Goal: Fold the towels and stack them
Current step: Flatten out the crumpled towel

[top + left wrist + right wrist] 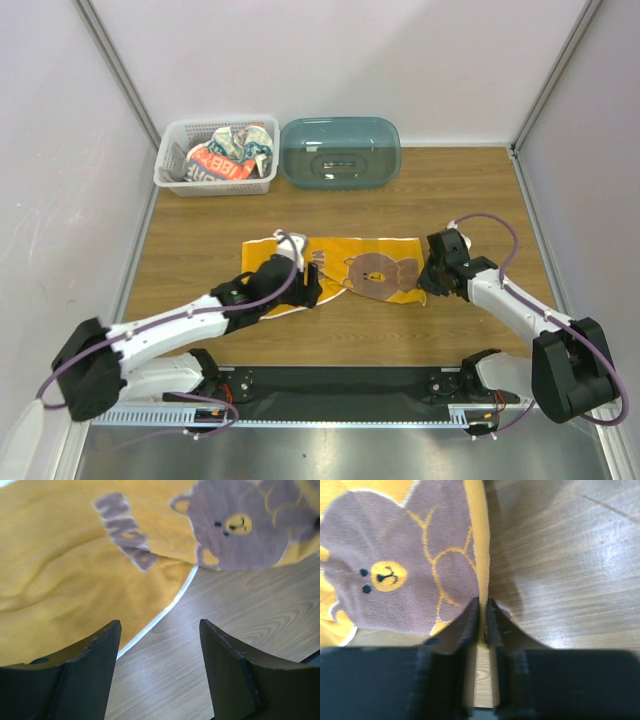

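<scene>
An orange-yellow towel (375, 265) with a brown bear and brown lettering lies partly spread on the wooden table, its left part rumpled. My right gripper (428, 278) is shut on the towel's right edge; in the right wrist view the orange hem (481, 555) runs into the closed gripper (483, 602). My left gripper (312, 285) is open and empty, over the towel's near edge. In the left wrist view the white-trimmed edge (165, 607) lies between the spread gripper (160, 625). A white towel with red and blue letters (228, 158) is bunched in the basket. The grey towel cannot be made out.
A white lattice basket (170, 170) stands at the back left. A translucent teal oval tub (340, 152) stands beside it at the back middle. Grey walls close the table's left, back and right sides.
</scene>
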